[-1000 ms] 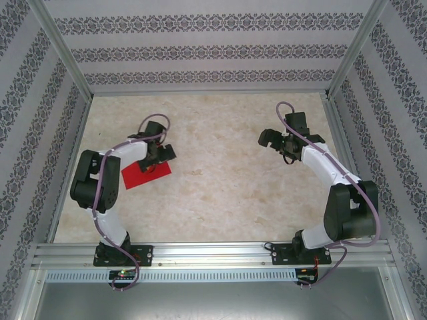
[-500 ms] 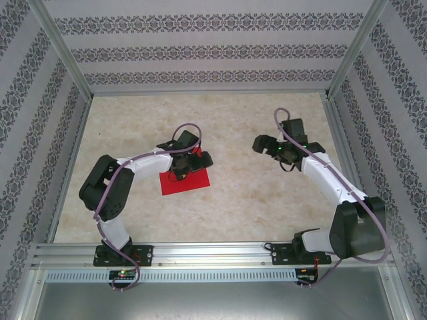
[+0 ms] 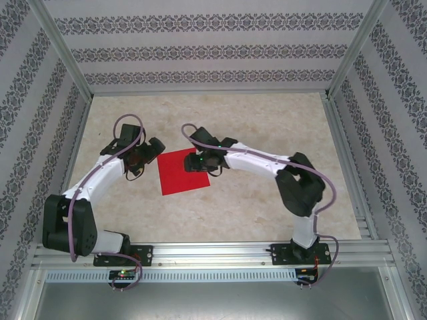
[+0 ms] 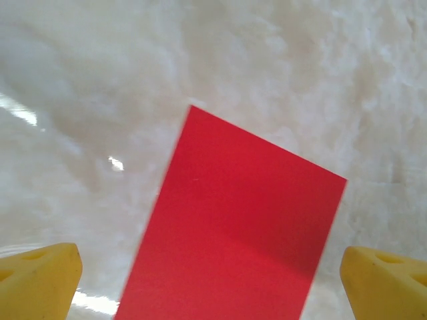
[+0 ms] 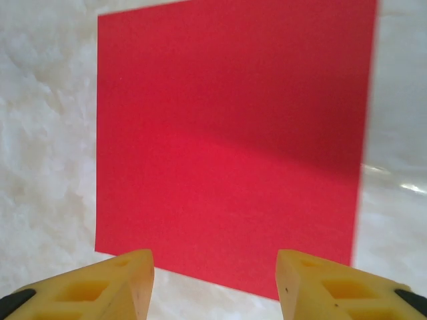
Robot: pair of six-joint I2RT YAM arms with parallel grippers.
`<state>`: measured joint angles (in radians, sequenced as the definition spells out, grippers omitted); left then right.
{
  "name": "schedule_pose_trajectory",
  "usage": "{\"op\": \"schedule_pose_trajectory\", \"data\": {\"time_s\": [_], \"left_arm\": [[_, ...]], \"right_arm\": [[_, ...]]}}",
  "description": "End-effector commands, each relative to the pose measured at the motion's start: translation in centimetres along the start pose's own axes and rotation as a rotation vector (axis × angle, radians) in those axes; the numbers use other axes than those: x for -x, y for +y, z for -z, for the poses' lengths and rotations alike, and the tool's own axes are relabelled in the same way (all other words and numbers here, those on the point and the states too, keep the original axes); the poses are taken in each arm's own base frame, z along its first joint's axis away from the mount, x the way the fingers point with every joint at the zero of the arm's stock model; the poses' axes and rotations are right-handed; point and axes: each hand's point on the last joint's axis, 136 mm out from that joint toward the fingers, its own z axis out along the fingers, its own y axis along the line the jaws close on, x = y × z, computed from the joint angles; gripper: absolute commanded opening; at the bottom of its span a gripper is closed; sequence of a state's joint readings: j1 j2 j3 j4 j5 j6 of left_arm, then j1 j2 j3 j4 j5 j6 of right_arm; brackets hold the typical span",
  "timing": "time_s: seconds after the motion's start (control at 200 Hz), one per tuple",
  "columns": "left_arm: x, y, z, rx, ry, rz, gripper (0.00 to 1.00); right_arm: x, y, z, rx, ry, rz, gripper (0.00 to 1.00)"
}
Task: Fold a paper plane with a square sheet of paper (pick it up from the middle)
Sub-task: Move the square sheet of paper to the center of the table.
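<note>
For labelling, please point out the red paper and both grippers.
red paper (image 3: 181, 173), top external view, sheet's middle.
left gripper (image 4: 212, 280), left wrist view, between fingertips.
right gripper (image 5: 214, 283), right wrist view, between fingertips.

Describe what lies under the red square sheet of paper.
The square sheet of paper lies flat on the pale marbled table, which shows around its edges. The patch directly beneath it is covered, so unseen.

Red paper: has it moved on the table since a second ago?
Yes. The paper has slid to the right, away from the left wall and toward the middle of the table.
</note>
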<state>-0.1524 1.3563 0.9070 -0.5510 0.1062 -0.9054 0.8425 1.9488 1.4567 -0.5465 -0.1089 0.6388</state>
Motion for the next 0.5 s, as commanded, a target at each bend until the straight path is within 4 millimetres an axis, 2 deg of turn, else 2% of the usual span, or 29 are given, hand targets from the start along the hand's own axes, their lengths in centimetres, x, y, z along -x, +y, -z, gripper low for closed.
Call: {"op": "schedule_pose_trajectory", "data": {"time_s": [0.0,0.12,0.285,0.405,0.495], "left_arm": [[-0.1,2.2,1.2,0.053,-0.013,-0.033,1.0],[-0.2,2.8,1.3,0.067,-0.005,-0.05,1.0],[-0.5,2.7,0.8,0.062,0.016,-0.075,1.0],[-0.6,2.6,0.2,0.052,0.031,-0.075,1.0],[-0.8,2.7,0.0,0.052,0.039,-0.074,1.0]], "right_arm": [[-0.6,0.3,-1.9,-0.025,0.064,-0.006,0.52],[-1.3,-0.2,-3.9,-0.061,0.124,0.004,0.54],[-2.6,-1.2,-5.1,-0.101,0.197,-0.003,0.56],[-4.3,-3.6,-5.8,-0.173,0.262,-0.006,0.57],[-5.7,-6.1,-5.5,-0.234,0.294,-0.013,0.57]]}}
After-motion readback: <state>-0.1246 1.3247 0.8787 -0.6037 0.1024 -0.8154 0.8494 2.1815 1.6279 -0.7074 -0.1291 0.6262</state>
